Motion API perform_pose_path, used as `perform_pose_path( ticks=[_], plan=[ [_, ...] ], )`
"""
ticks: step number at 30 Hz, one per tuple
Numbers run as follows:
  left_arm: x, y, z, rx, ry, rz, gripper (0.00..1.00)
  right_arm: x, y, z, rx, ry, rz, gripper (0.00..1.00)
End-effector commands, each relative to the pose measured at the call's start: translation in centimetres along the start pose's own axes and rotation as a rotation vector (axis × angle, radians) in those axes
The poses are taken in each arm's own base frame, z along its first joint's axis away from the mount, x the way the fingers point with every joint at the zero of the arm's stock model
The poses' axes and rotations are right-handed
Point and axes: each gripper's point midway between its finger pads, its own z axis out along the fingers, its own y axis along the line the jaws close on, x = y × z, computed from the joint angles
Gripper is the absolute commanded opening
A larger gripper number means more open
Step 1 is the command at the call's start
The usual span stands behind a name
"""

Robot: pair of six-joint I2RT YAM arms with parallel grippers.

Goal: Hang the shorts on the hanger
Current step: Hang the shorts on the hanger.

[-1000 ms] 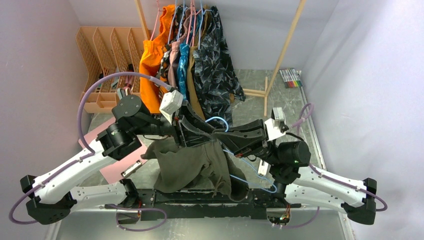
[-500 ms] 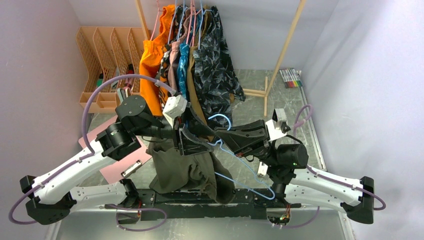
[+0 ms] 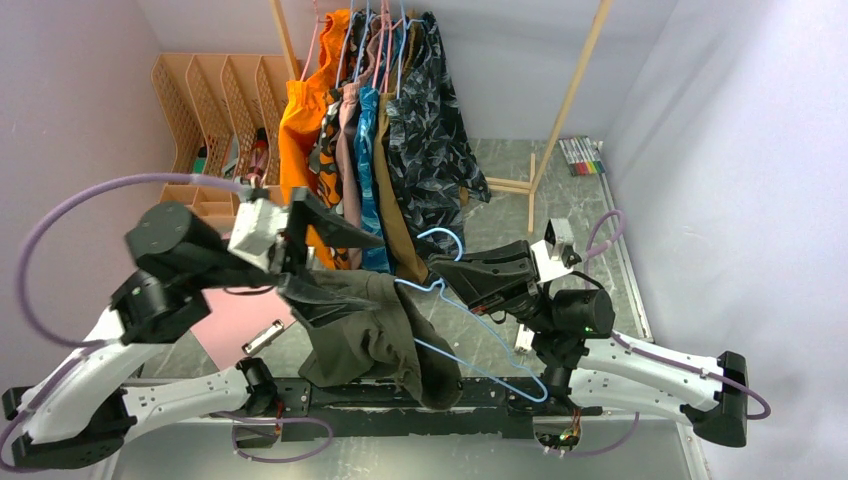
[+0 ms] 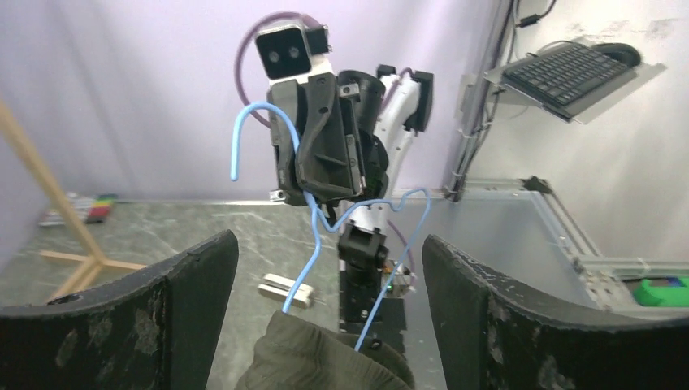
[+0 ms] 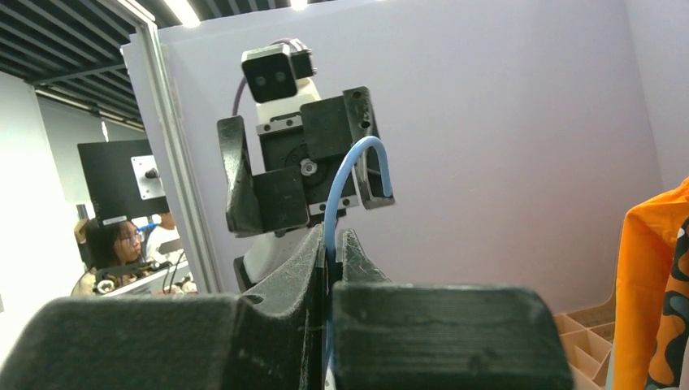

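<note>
Two arms, one garment, one hanger.

- Left jaws: spread wide and grasping nothing, raised above the left side of the grey marbled bench (image 3: pixel 510 165), just beside the cloth.
- Right jaws: clenched on the neck of the thin light-blue wire hanger (image 5: pixel 363 143), just under its hook, above the bench's near edge.
- Plain dark olive-green fabric shorts (image 3: pixel 370 335): draped in a bunch over the hanger's left end, hanging down at the near edge between the arm bases.

Step in hand, as I judge it, is drawing the left arm clear of the drape. To do it well I would:
- back the arm straight off so neither finger snags a fold;
- keep the right clamp firm and the hanger level;
- check that the cloth sits centred, since a bunch out at one end may slide off.
</note>
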Motion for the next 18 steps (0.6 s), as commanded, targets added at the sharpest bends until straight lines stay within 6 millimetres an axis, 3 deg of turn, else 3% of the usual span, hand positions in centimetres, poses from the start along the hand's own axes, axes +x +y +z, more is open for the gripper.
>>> perform_pose_path(
  ticks=[1,5,10,12,15,18],
  plan=[
    [0.6,1.3,-2.7,-0.146,0.079,0.087,0.87,-2.3,0.8,0.2,-0.026,-0.086,-0.005,0.0],
    [4.9,2.5,-4.2,-0.205,0.246,0.091,0.87,-2.1,0.9,0.2,-0.031,-0.079,-0.001,0.0],
    [10.7,3.0,-4.5,-0.178,0.434,0.016,0.87,-1.7,0.9,0.2,-0.037,-0.075,0.009,0.0],
    [12.4,3.4,-4.4,-0.177,0.48,-0.004,0.83,-1.6,0.9,0.3,-0.037,-0.075,0.013,0.0],
    [12.1,3.5,-3.7,-0.168,0.449,-0.007,0.79,-1.3,0.6,0.2,-0.03,-0.073,0.017,0.0],
    [9.4,3.7,-4.0,-0.215,0.368,0.039,0.81,-1.1,0.4,0.0,-0.019,-0.072,0.017,0.0]
  ],
)
